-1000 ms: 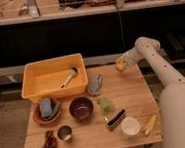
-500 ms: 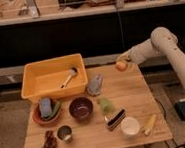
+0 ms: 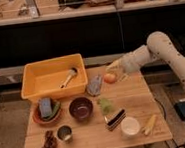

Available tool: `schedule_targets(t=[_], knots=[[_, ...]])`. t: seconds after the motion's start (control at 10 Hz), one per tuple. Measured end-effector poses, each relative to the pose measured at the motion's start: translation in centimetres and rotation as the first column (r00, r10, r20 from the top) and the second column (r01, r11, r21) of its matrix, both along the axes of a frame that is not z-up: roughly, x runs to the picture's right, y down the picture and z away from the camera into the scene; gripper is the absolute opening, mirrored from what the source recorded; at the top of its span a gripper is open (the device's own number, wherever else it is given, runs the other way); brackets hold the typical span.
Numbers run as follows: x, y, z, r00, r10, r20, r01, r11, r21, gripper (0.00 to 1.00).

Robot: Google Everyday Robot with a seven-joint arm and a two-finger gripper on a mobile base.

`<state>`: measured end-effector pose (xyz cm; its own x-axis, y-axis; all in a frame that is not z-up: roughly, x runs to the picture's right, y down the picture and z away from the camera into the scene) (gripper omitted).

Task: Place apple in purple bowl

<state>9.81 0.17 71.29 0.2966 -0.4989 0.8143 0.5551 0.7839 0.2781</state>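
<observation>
The apple (image 3: 109,77) is a small orange-red fruit held in my gripper (image 3: 112,76) above the table, right of the grey crumpled bag. My gripper is shut on the apple, with the white arm reaching in from the right. The purple bowl (image 3: 81,108) stands on the wooden table (image 3: 133,91) lower left of the apple, dark and glossy inside, with nothing in it.
A yellow bin (image 3: 52,77) with a brush stands at the back left. An orange-brown bowl with a blue sponge (image 3: 46,110), a small metal cup (image 3: 65,133), a dark grape-like cluster (image 3: 47,144), a pale green lump (image 3: 105,104), a dark block (image 3: 115,119), a white bowl (image 3: 129,126) and a yellow banana-like item (image 3: 150,124) lie on the table.
My gripper with the apple has moved left and higher, toward the middle of the table. The arm has swung further in from the right.
</observation>
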Motion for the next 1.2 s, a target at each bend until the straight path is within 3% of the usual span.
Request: schedule_targets(t=[0.3,0.6,0.8,0.9,1.2], knots=[[-0.5,0.4,-0.6,1.0,-0.008,0.016,0.008,1.0,0.0,0.33],[-0.8,0.4,-0.6,1.0,-0.011,0.019,0.011,0.9999,0.001,0.11],[-1.4,0.7,-1.1,0.999,-0.027,0.038,0.026,0.9995,0.017,0.09],[-2.1,0.9,-1.6,0.998,-0.038,0.051,0.037,0.9989,0.028,0.09],[-7.7,2.6,-2.0,0.991,-0.091,0.098,0.086,0.995,0.051,0.09]])
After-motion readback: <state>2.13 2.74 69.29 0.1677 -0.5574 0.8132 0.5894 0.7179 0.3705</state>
